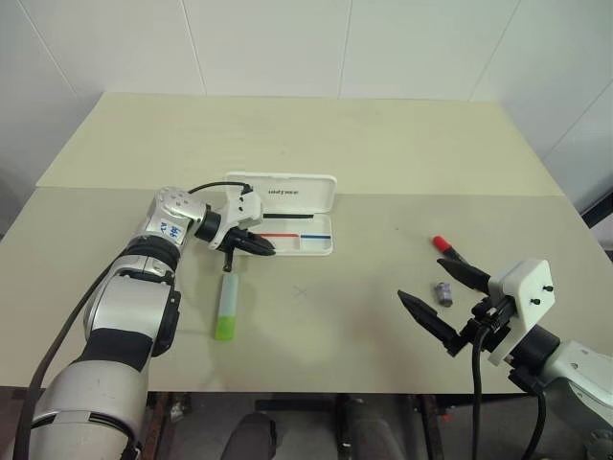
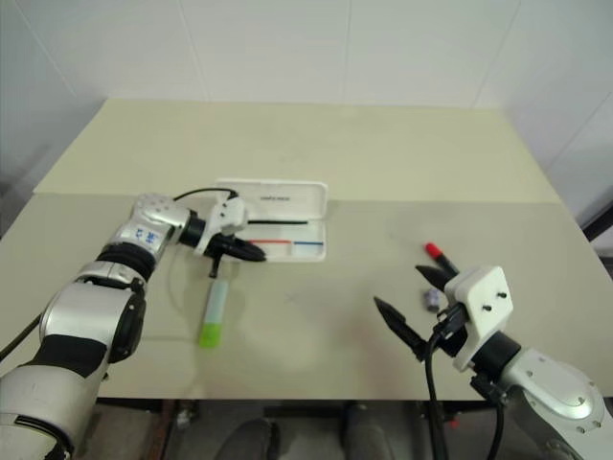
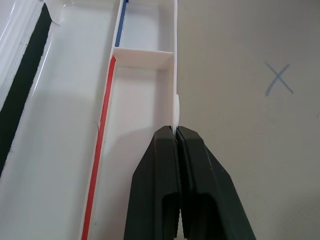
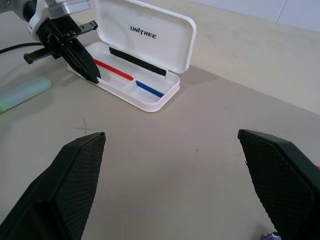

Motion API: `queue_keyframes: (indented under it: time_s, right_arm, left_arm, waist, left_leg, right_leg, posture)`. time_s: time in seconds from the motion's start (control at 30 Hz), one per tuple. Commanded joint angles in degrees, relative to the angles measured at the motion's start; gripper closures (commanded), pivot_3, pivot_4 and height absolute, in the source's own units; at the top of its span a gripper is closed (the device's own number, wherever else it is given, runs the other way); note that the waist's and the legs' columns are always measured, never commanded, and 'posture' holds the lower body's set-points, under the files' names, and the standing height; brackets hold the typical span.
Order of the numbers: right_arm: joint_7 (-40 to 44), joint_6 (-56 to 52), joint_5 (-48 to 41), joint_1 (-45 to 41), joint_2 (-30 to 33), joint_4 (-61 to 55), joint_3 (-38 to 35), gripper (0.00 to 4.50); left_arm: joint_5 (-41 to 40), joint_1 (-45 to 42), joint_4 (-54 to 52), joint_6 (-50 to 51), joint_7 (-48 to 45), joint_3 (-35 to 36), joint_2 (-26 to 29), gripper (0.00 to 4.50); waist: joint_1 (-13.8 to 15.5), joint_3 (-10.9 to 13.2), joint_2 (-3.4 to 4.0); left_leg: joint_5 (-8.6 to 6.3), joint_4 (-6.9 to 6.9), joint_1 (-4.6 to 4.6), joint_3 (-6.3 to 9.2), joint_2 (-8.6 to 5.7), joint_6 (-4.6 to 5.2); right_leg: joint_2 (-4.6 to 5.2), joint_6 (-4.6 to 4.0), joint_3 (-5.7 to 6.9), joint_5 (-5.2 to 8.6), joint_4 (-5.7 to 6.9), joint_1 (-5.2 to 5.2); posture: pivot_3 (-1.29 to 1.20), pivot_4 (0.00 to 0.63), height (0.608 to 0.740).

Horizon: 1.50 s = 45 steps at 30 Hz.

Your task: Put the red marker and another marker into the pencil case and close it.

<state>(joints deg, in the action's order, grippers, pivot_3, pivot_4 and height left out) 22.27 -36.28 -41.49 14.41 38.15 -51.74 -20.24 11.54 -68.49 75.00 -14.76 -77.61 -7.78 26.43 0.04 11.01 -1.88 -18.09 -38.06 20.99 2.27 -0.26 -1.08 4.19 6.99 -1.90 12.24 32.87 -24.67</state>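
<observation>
The white pencil case [image 1: 308, 245] lies open at mid-table, its lid [image 1: 284, 191] standing back and a red and blue stripe inside. My left gripper [image 1: 267, 249] is shut on the thin front wall of the case's tray [image 3: 174, 107]. The pale green highlighter [image 1: 227, 305], the other marker, lies on the table just in front of that hand. The red marker [image 1: 442, 243] lies at the right, with its red cap showing and its barrel hidden behind a finger of my right gripper [image 1: 422, 279]. That gripper hovers open and holds nothing.
A small grey lump [image 1: 443, 292] sits between the right gripper's fingers on the table [image 1: 383, 153]. A faint pencilled X [image 1: 302, 290] marks the tabletop in front of the case. The table's front edge runs close below both arms.
</observation>
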Motion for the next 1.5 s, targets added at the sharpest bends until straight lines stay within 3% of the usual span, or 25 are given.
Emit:
queue_keyframes:
  time_s: [0.03, 0.8, 0.97, 1.13, 1.5]
  right_arm:
    - [-0.42, 0.54, 0.37, -0.04, -0.14, -1.35, -0.14, 0.0]
    - [0.01, 0.95, 0.89, -0.76, -0.11, -0.43, 0.45, 0.0]
    - [0.76, 1.29, 1.18, -0.15, -0.06, 0.04, -0.87, 0.0]
    - [3.23, 2.03, 0.31, 3.11, 0.21, 0.04, -4.67, 0.0]
    - [16.66, 3.51, -7.32, 14.76, 1.95, 1.83, -18.7, 0.0]
  left_arm:
    - [0.25, 0.41, 0.4, -0.14, 0.4, 0.07, 0.15, 4.48]
    - [-9.43, -0.77, -7.58, 0.13, -8.66, 6.16, -3.02, 4.48]
    - [-9.4, 2.92, -14.9, 1.19, -7.23, 4.25, -4.97, 4.48]
    - [-9.63, 7.98, -25.85, 8.89, -3.76, 2.73, -6.62, 4.48]
    - [-8.9, 19.52, -48.28, 23.74, 3.74, -3.82, -7.31, 4.48]
  waist:
    - [0.01, 0.0, 0.0]
    - [0.1, 0.0, 0.0]
    - [0.12, 0.0, 0.0]
    - [0.14, 0.0, 0.0]
    - [0.06, 0.0, 0.02]
  left_leg:
    - [0.0, -0.01, 0.0, 0.0, 0.0, 0.0]
    - [0.0, -0.03, 0.05, 0.02, -0.01, 0.0]
    - [0.0, -0.04, 0.05, 0.03, -0.01, 0.0]
    - [0.0, -0.05, 0.06, 0.04, -0.01, 0.0]
    - [0.0, -0.12, -0.04, 0.04, 0.0, 0.0]
  right_leg:
    - [0.0, 0.0, 0.0, 0.0, 0.01, 0.0]
    - [0.0, 0.02, 0.01, -0.01, 0.07, -0.01]
    - [0.0, 0.02, 0.0, -0.01, 0.06, -0.01]
    - [0.0, 0.04, -0.02, -0.02, 0.09, -0.01]
    - [-0.02, -0.01, -0.07, 0.01, 0.03, 0.06]
  posture:
    - [0.0, 0.15, 0.74]
    - [0.0, 0.15, 0.74]
    - [0.0, 0.15, 0.74]
    - [0.0, 0.15, 0.74]
    - [0.0, 0.15, 0.74]
